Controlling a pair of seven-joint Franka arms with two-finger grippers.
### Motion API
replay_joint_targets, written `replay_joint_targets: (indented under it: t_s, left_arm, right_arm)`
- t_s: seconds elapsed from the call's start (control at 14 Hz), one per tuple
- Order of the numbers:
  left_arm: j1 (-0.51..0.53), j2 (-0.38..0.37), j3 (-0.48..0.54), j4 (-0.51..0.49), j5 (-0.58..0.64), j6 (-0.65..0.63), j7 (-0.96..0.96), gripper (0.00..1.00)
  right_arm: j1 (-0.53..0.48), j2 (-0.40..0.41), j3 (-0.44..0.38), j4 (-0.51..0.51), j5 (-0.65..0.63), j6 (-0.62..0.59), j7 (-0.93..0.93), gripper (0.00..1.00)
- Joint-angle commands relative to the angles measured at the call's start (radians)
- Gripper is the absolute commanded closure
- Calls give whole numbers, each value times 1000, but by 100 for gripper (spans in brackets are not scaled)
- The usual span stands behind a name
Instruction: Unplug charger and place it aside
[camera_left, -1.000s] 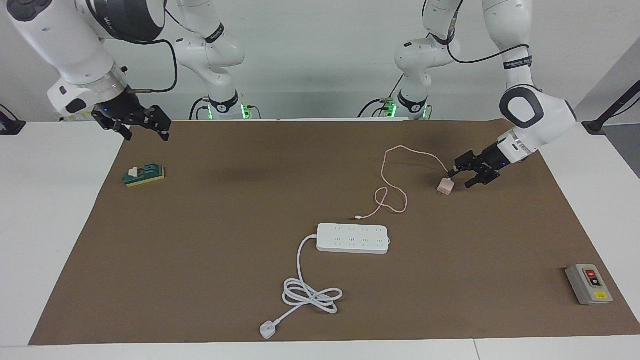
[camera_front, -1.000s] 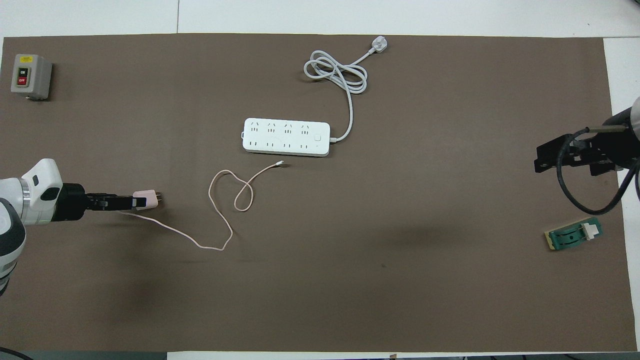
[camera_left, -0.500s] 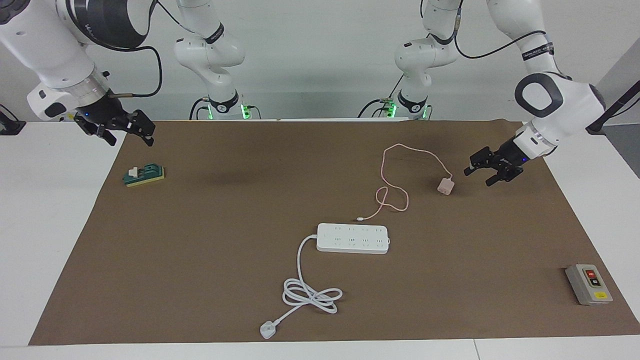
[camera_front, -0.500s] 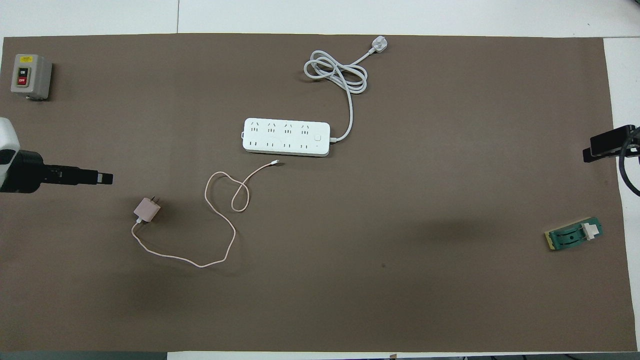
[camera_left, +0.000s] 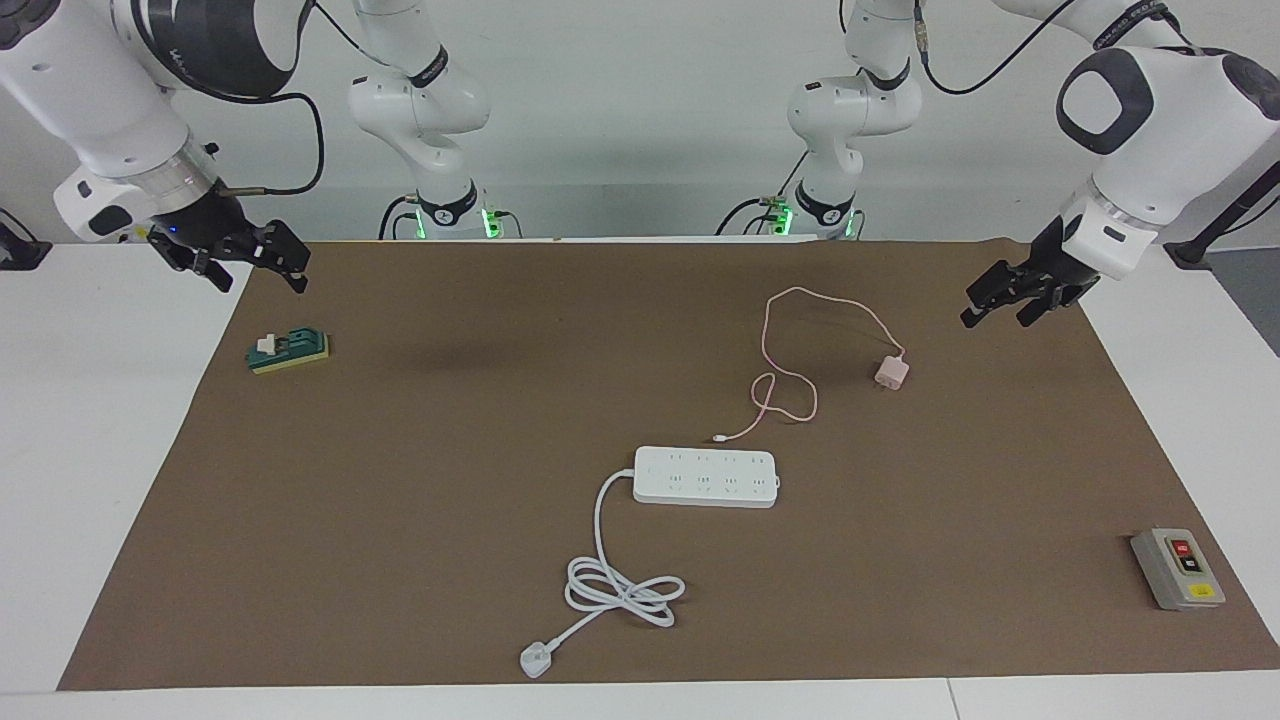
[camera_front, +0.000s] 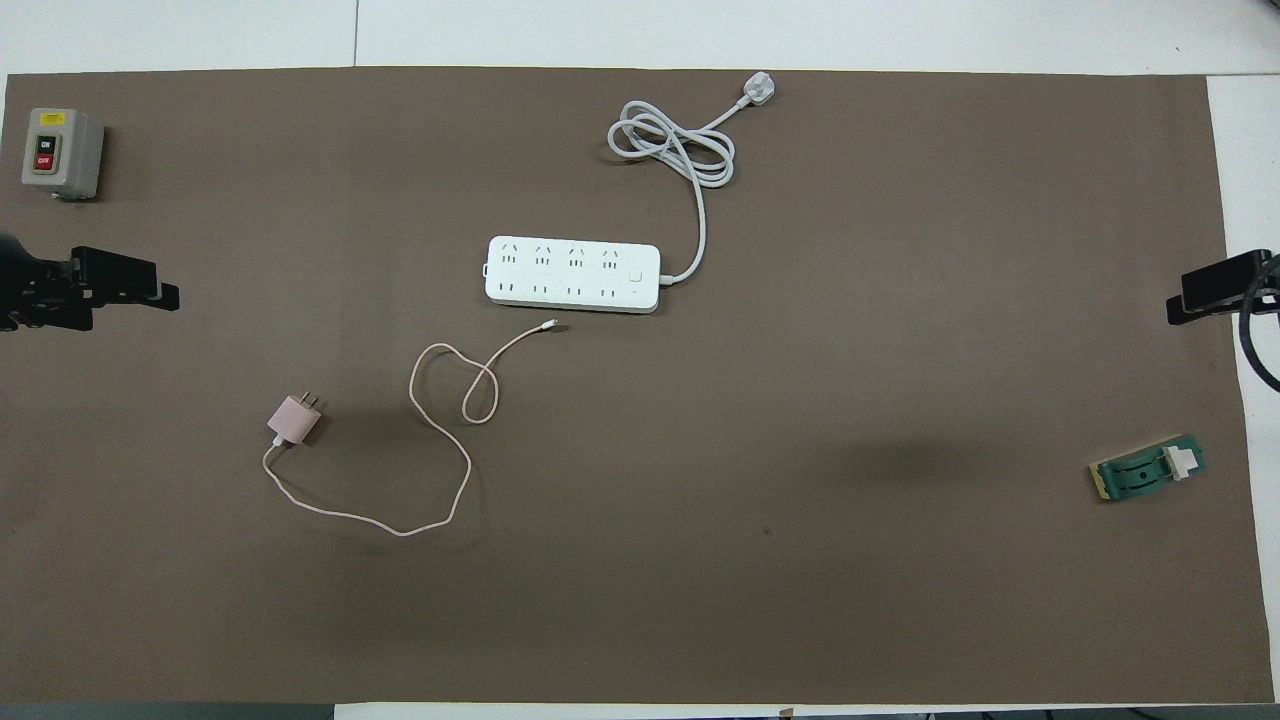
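The pale-pink charger (camera_left: 891, 373) (camera_front: 294, 420) lies on its side on the brown mat, unplugged, nearer to the robots than the white power strip (camera_left: 706, 476) (camera_front: 573, 274). Its thin pink cable (camera_left: 785, 395) (camera_front: 440, 470) loops across the mat, and the free end stops just short of the strip. My left gripper (camera_left: 993, 320) (camera_front: 165, 293) hangs open and empty above the mat's edge at the left arm's end, well apart from the charger. Open and empty as well, my right gripper (camera_left: 262, 283) (camera_front: 1175, 310) waits over the mat's edge at the right arm's end.
The strip's thick white cord (camera_left: 620, 590) (camera_front: 670, 150) coils farther from the robots and ends in a plug. A grey switch box (camera_left: 1177, 568) (camera_front: 60, 152) sits in the corner at the left arm's end. A small green block (camera_left: 288, 350) (camera_front: 1150, 472) lies below the right gripper.
My left gripper let go of the charger, then rose and drew back toward the left arm's end. The charger settled on the mat. The right gripper shifted outward early, then held still.
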Motion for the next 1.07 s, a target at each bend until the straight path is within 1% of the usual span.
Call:
replay_joint_targets:
  t_s: [0.0,0.14,0.36,0.64,0.79,1.0]
  left_arm:
    - [-11,-10,10,37,119,-36,-81,0]
    - [-4,-14,17,72,158,-95,-58,0]
    - [4,-15,22,112,163,-165,94,0]
    - [-2,-7,14,148,150,-185,42,0]
    - [-7,-10,14,146,150,-205,39,0]
    - [3,-14,16,146,94,-197,63,0]
  right_arm:
    - [0,-12,2,-5,-11,0,-8,0]
    - [0,-10,2,-5,-11,0,-6,0]
    - [0,-12,2,-5,-11,0,-8,0]
    - [0,-10,2,-5,-11,0,-8,0]
    - [0,-10,2,-5,-11,-2,-8,0]
    - [0,-10,2,-5,-11,0,-6,0]
